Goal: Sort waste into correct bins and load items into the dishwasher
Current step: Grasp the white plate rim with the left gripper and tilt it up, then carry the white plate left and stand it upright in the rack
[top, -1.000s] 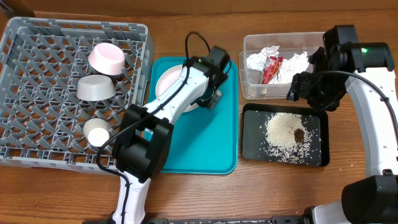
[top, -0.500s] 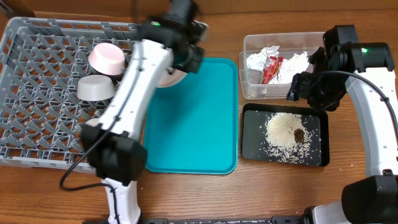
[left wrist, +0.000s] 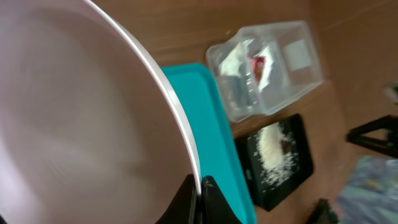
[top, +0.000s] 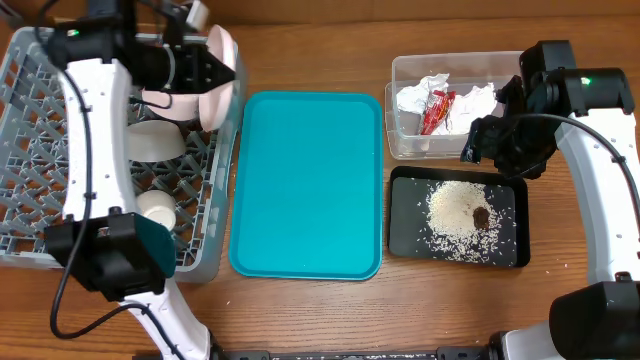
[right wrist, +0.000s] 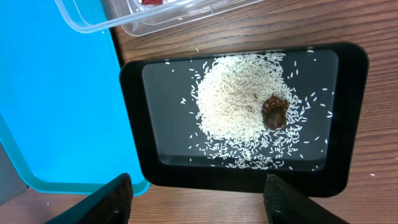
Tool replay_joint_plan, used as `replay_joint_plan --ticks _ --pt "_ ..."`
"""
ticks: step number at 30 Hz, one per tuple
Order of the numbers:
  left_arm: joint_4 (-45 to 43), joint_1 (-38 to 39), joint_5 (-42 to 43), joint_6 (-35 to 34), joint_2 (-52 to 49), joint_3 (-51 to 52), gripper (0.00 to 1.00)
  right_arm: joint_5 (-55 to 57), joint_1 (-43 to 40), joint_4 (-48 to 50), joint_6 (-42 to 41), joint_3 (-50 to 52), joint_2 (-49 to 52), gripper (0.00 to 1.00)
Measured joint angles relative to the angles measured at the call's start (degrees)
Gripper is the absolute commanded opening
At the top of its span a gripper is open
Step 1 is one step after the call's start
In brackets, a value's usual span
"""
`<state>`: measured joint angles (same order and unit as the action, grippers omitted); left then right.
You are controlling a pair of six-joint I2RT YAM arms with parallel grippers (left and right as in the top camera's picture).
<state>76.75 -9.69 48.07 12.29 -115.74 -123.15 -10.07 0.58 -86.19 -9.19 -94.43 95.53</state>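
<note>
Overhead: the dish rack (top: 40, 215) holds the pinkish-white bowl (top: 165, 98), which is half hidden behind my left arm, the grey metal bowl (top: 150, 142) and the white cup (top: 155, 208). The clear tub (top: 400, 145) holds the napkin (top: 418, 97) and the red wrapper (top: 437, 108). The black tray (top: 405, 235) carries rice (top: 452, 205) and a brown scrap (top: 481, 216). A second ago the white plate (top: 222, 80) lay on the teal tray (top: 305, 190). Now my left end effector (top: 205, 68) holds it on edge over the rack's right wall.

Left wrist, blurred: my fingers (left wrist: 200, 199) pinch the plate's rim.

Right wrist: my right end effector (right wrist: 198, 186) is spread wide with nothing in it, above the black tray, unmoved.
</note>
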Motion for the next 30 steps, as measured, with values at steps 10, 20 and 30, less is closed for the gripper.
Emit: replay_joint_plan --ticks 10,20,30 --pt "0.87 -1.99 9.29 2.14 -4.98 0.26 0.04 -0.02 0.00 0.02 0.02 0.00 0.00 0.69" --pt "1.09 -2.43 4.85 3.04 -6.54 0.68 0.49 0.00 0.00 -0.13 0.00 0.00 0.00 0.69" --pt "1.31 -2.43 0.17 2.45 -6.54 0.66 0.73 0.00 0.00 -0.35 0.00 0.00 0.00 0.69"
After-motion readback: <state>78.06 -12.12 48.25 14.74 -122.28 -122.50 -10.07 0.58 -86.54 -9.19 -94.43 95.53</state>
